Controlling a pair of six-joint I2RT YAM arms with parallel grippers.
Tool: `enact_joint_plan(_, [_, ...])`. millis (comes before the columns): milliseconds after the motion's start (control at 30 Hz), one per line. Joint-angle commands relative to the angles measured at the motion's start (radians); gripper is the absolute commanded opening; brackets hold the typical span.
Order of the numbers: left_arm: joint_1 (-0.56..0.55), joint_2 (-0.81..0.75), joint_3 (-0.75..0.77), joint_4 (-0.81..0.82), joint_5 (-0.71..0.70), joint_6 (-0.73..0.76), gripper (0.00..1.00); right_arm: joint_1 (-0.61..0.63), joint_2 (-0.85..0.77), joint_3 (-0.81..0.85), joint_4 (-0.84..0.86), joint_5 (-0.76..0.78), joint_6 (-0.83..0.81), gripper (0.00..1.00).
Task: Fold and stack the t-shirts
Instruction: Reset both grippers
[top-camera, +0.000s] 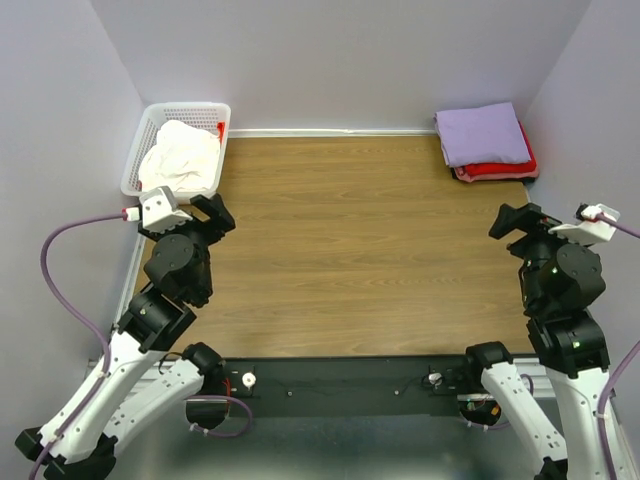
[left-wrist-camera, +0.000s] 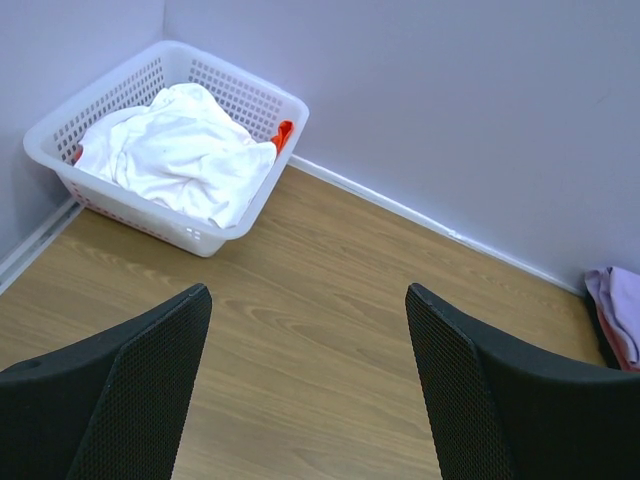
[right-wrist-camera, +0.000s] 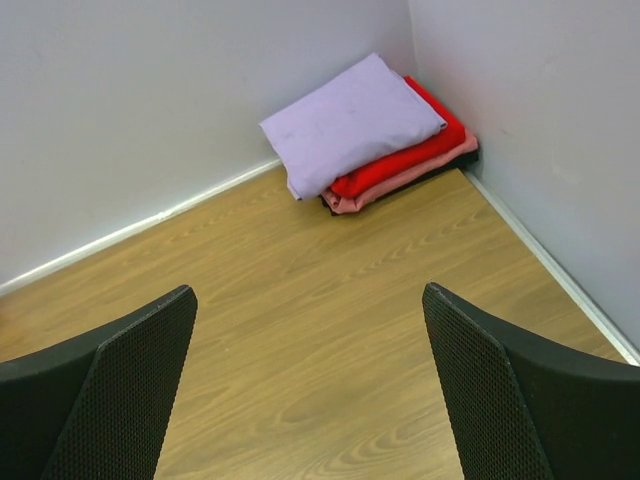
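Your left gripper (left-wrist-camera: 308, 292) and right gripper (right-wrist-camera: 310, 290) hung released, ready for the white shirt (left-wrist-camera: 175, 150) in the basket (left-wrist-camera: 250, 95); folded stack (right-wrist-camera: 350, 120) kept the table's (top-camera: 350, 260) far-right corner.

Nothing can be read in any view: the white plastic lattice basket (top-camera: 186, 106), the folded lavender t-shirt (top-camera: 483, 133) and the wooden desk (top-camera: 350, 250) carry no lettering, labels, brands, numbers or signs.

Red cloth (left-wrist-camera: 284, 133) in basket (left-wrist-camera: 240, 100) mostly buried under white shirt (left-wrist-camera: 180, 150); folded stack (left-wrist-camera: 618, 310) cut by left-wrist frame edge.
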Motion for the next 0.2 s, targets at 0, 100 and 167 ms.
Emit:
enact_joint_plan(0, [-0.004, 0.014, -0.014, 0.042, -0.020, -0.006, 0.86, 0.005, 0.026, -0.014, -0.030, 0.026, 0.050, 1.00])
enact_joint_plan(100, [-0.004, 0.027, -0.030, 0.075, -0.015, 0.014, 0.86, 0.004, 0.059, -0.007, -0.030, 0.023, 0.049, 1.00])
enact_joint_plan(167, [-0.004, 0.037, -0.031, 0.091, -0.012, 0.016, 0.86, 0.004, 0.069, -0.001, -0.030, 0.016, 0.044, 1.00])
